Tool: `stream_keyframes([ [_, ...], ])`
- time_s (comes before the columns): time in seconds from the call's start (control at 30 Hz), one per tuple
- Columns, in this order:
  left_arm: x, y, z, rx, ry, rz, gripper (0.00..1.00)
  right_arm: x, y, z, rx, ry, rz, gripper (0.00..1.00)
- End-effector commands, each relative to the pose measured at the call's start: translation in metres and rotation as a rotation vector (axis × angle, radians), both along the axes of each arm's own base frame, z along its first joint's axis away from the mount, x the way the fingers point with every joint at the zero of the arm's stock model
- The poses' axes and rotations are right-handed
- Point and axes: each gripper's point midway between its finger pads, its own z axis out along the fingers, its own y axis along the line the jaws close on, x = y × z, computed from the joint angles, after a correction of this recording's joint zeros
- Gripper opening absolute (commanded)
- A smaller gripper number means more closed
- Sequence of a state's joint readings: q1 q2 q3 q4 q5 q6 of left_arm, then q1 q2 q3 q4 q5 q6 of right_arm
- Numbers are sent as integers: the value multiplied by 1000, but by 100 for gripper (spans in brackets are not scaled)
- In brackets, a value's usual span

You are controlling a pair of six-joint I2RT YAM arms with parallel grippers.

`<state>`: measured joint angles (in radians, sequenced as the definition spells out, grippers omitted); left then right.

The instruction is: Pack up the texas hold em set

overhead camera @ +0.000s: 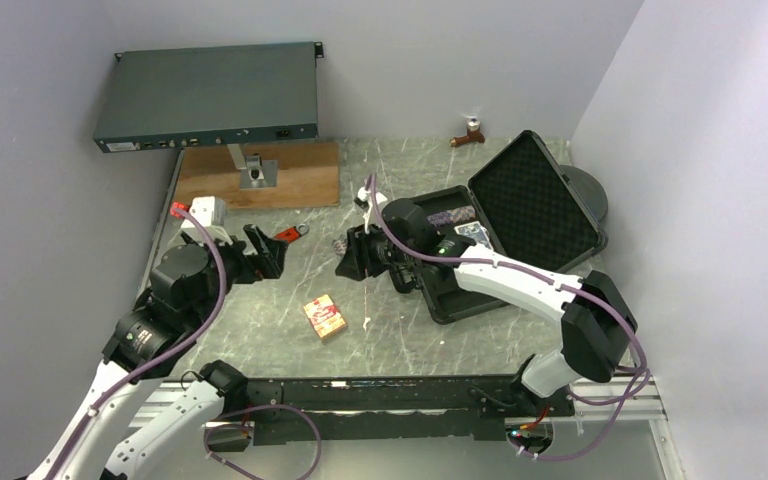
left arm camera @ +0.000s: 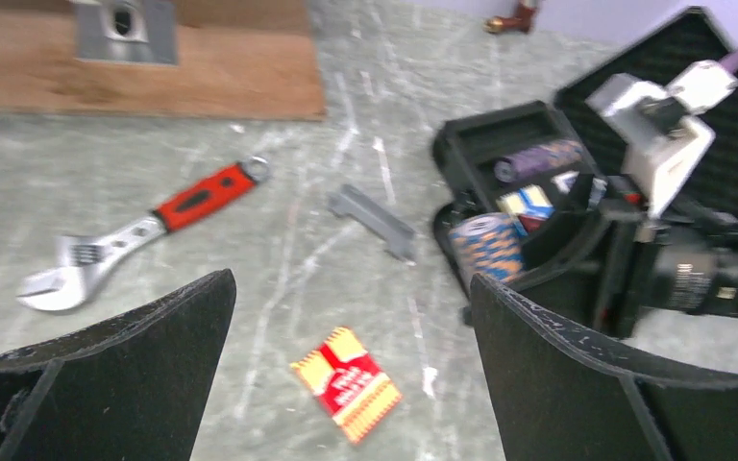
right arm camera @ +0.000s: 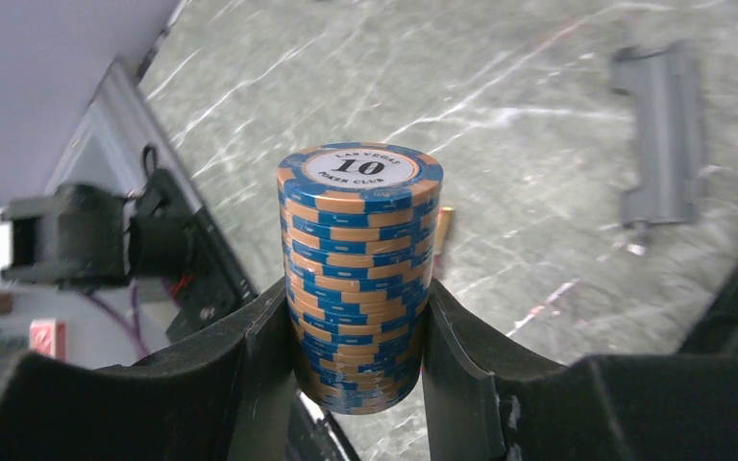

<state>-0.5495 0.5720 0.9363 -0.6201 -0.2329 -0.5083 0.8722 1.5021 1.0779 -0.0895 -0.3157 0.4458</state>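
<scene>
Right gripper [right arm camera: 357, 331] pinches chip stack [right arm camera: 359, 240], lower sides hidden by jaws; left gripper [left arm camera: 351, 317] spread.

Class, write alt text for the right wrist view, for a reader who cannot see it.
The right gripper clamps a tall stack of blue-and-orange poker chips, the top chip marked 10. Behind it lies a grey marbled table with a flat grey plastic piece at upper right.
</scene>
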Motion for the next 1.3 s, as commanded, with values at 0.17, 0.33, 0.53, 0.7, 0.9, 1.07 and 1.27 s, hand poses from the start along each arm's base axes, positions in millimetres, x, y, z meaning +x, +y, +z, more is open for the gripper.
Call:
stream_keyframes([
  [0.17,22,65,-35,414,-35,240,97,79,-27,75,42,-141,-409,0],
  [0.33,22,67,-31,456,-12,232,97,108,-44,78,-2,-138,-576,0],
  [0.53,21,73,-38,480,-35,248,98,152,-93,75,-21,-26,-950,0],
  [0.7,16,72,-46,466,-14,233,97,182,-127,55,26,153,-1171,0],
  [0.9,15,70,-48,465,-6,221,97,209,-159,21,152,385,-1297,0],
  [1.07,15,70,-49,470,-1,221,96,230,-176,0,83,465,-1329,0],
  [1.27,16,69,-50,475,1,216,96,248,-179,-18,125,569,-1304,0],
])
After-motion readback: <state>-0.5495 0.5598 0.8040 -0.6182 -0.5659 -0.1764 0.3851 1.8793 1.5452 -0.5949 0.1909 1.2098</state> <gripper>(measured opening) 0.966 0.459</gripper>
